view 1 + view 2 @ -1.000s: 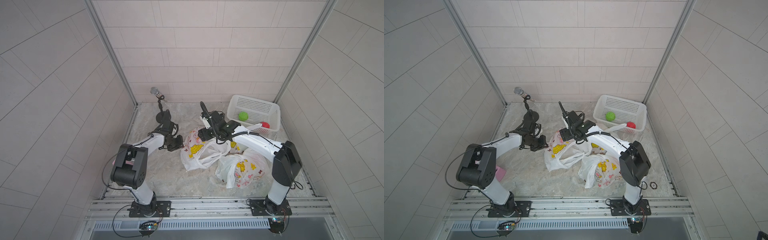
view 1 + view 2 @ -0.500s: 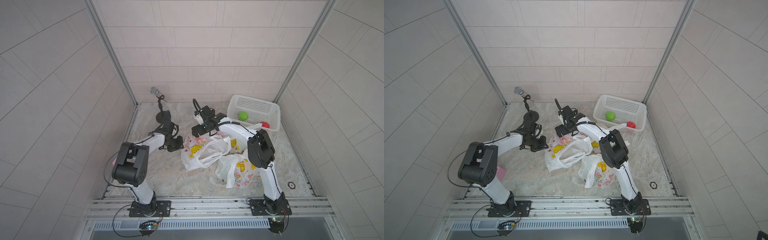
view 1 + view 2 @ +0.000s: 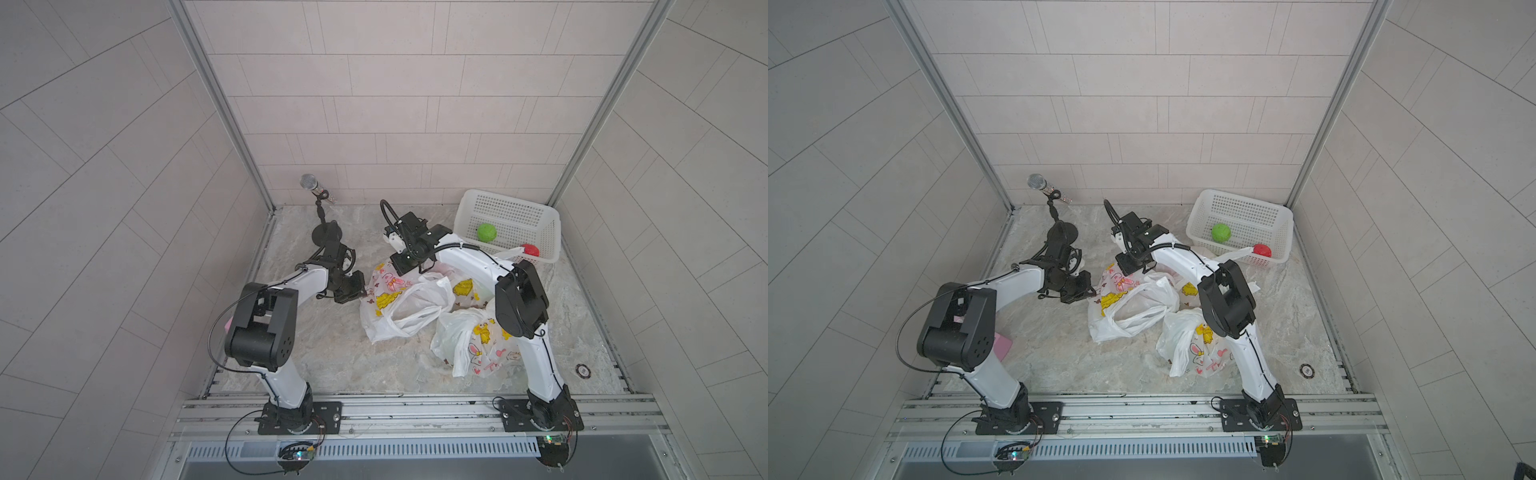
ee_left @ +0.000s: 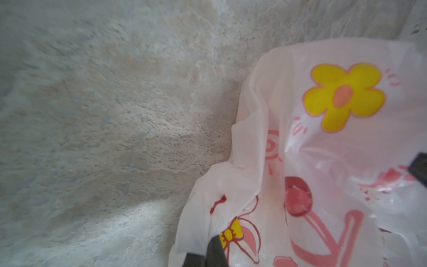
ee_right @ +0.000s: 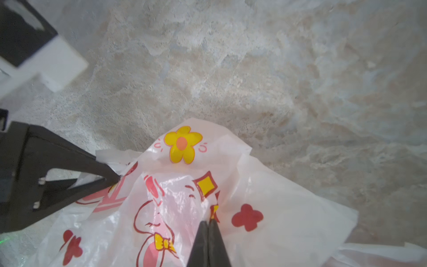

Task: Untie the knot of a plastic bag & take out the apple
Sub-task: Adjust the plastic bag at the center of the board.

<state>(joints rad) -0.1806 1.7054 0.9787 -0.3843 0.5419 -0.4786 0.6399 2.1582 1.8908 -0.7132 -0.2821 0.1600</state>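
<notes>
**Second pinch secured**

The table (image 3: 332, 353) carries the printed bag (image 3: 399, 299) near its middle. My left jaws pinch its edge; my right jaws, spread a moment ago, now pinch a fold of film. With both sides held I can pull it open; apple unseen, presumably inside

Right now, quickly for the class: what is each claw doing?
Left claw: closed, pinching the edge of the plastic bag.
Right claw: closed, pinching a fold of the same bag.
</notes>
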